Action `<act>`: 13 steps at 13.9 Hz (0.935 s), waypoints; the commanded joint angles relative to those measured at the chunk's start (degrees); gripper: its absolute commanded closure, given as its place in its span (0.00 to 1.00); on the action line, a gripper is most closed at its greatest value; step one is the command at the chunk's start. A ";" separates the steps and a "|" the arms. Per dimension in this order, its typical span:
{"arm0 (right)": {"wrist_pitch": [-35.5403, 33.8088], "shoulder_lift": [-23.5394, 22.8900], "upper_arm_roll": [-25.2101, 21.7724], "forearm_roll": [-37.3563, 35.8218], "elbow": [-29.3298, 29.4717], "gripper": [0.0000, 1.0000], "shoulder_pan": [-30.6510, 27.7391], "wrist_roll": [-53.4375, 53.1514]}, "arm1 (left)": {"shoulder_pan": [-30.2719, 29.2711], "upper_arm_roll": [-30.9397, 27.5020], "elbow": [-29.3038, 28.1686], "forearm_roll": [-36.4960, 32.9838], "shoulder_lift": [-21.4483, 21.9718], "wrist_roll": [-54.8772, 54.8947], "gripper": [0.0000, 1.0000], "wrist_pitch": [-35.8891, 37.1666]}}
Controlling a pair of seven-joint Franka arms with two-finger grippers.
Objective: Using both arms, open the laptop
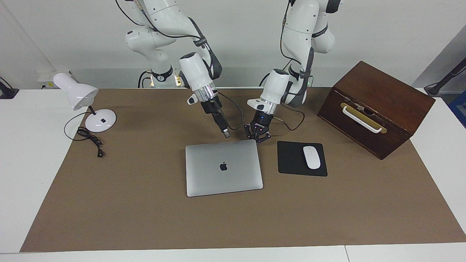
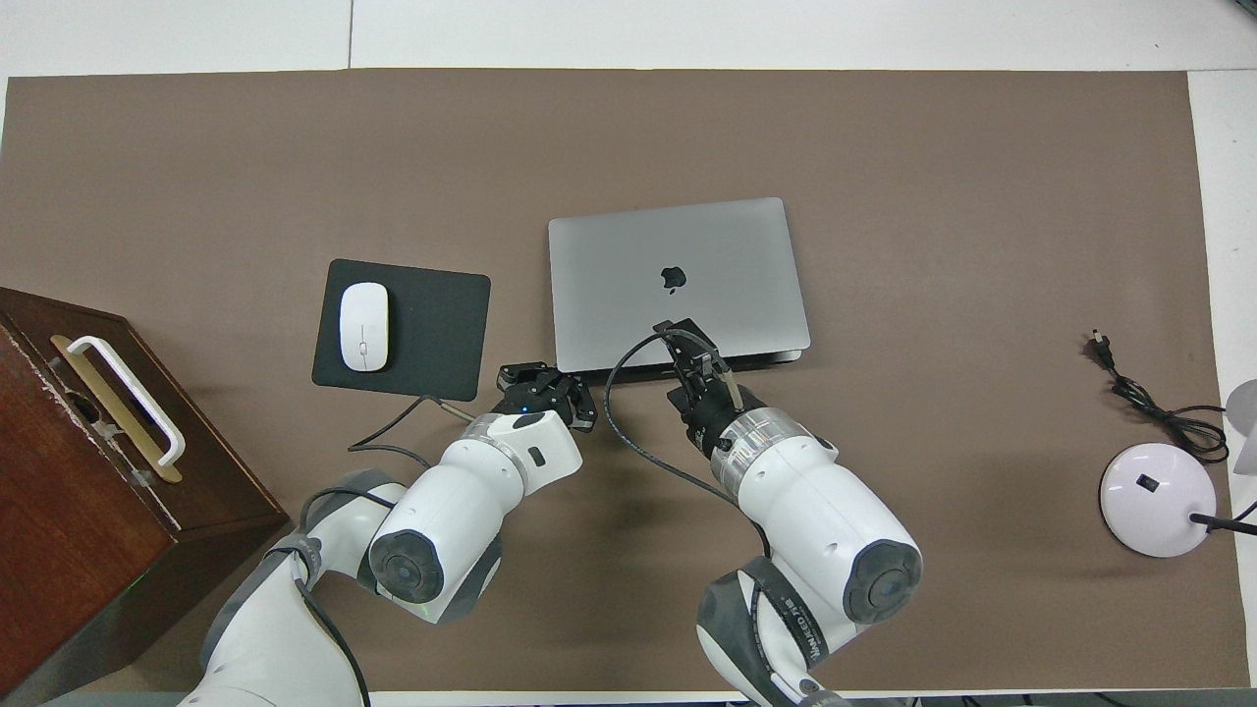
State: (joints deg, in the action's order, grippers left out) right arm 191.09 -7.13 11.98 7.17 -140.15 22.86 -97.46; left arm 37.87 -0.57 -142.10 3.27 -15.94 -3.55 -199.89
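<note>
Laptop [image 1: 223,167] 1, closed; left gripper [image 1: 257,139] closed empty; right gripper [image 1: 226,134] state unclear.

A white bench [image 1: 22,174] carries a brown mat [image 1: 145,218] that covers most of its top. On the mat, about midway between the two ends, lies a closed silver laptop [image 1: 224,168] with its lid flat. Just beside it, toward the left arm's end, lies a black mouse pad [image 1: 291,160] with a white mouse [image 1: 311,157] on it. A dark wooden box [image 1: 375,107] with a white handle stands at that end, nearer to the robots. At the right arm's end a white desk lamp [image 1: 87,105] stands on the mat's edge, its black cord [image 1: 89,140] coiled on the mat beside it.
</note>
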 commanded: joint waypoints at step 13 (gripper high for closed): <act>8.42 -8.07 -0.11 1.18 1.80 0.00 -1.59 4.73 | -0.34 -0.58 1.21 -1.95 -2.52 -0.49 1.00 -0.94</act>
State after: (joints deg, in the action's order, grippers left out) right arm 197.95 -13.62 11.39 7.18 -139.87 21.91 -95.22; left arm 37.87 -0.76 -142.08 2.54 -16.05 -3.55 -199.91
